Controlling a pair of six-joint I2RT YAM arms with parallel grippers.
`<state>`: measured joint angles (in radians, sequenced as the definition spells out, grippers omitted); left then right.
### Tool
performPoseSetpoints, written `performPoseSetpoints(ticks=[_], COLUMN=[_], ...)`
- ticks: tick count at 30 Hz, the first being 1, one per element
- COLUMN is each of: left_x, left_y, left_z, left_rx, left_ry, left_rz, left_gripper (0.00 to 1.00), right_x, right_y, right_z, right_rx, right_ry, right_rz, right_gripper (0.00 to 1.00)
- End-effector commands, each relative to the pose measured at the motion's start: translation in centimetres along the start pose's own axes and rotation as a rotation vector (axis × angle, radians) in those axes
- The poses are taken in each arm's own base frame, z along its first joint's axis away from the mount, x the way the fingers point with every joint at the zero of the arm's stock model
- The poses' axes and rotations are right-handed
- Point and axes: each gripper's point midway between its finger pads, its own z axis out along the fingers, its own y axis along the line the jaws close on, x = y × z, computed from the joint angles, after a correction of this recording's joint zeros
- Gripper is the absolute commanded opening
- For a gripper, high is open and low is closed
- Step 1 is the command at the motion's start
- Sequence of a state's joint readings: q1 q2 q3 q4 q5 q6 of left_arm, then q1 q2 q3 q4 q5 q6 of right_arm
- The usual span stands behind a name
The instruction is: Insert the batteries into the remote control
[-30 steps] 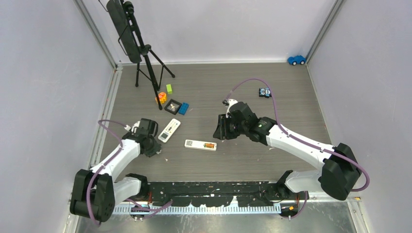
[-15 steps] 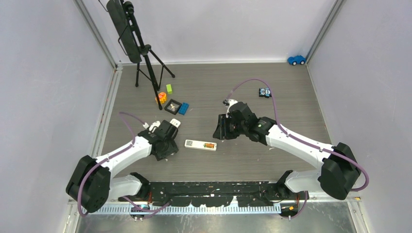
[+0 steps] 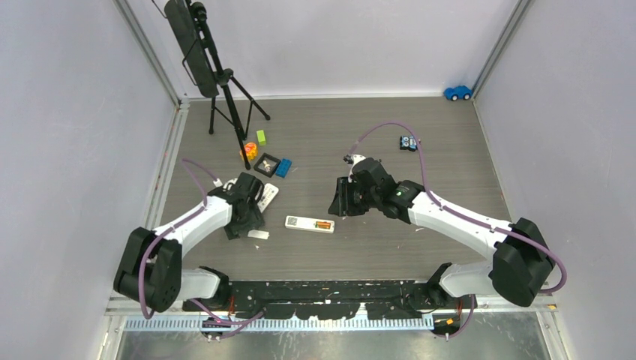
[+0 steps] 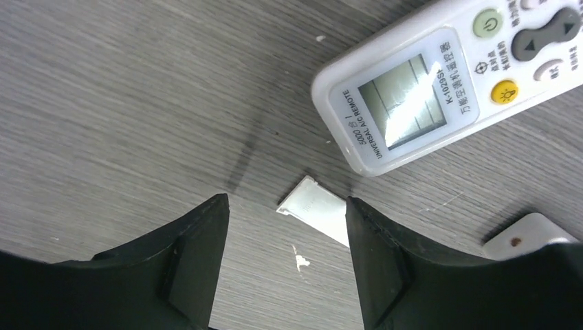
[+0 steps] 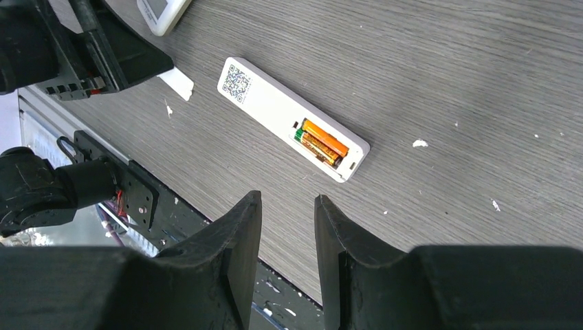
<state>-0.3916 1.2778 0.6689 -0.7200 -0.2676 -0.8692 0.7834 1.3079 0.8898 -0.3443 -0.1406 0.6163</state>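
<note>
lying flat: two batteries (image 5: 322,142) in one open remote (image 5: 265,103), one lcd remote (image 4: 440,89) nearby

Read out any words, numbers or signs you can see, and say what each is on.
"UNIVERSAL A/C REMOTE": face-up remote, beside its screen.
"5000": same spot; next characters unclear.
"K-1029S": same remote; ending unclear.
Power sign: its green button.
QR code, no words: open remote.
Print on the batteries: too small.
</note>
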Motion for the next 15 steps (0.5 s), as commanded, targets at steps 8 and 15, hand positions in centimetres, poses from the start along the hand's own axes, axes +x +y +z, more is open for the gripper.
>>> performPoseSetpoints(ticks=[8, 15], left_x=[2.5, 6.9], left_y=[-2.9, -5.7], left_z=[1.2, -0.1], left_rx=[0.139, 0.268], left_ry=[0.107, 0.142], left_rz=[0.032, 0.039], left_gripper=[0.38, 0.28], right_x=[0.0, 1.3], right_y=[1.0, 1.9], right_z=[-0.2, 1.0], right_rx=[-0.013, 0.066], right_ry=[0.012, 0.03], right_rz=[0.031, 0.052], right_gripper=[0.28, 0.22])
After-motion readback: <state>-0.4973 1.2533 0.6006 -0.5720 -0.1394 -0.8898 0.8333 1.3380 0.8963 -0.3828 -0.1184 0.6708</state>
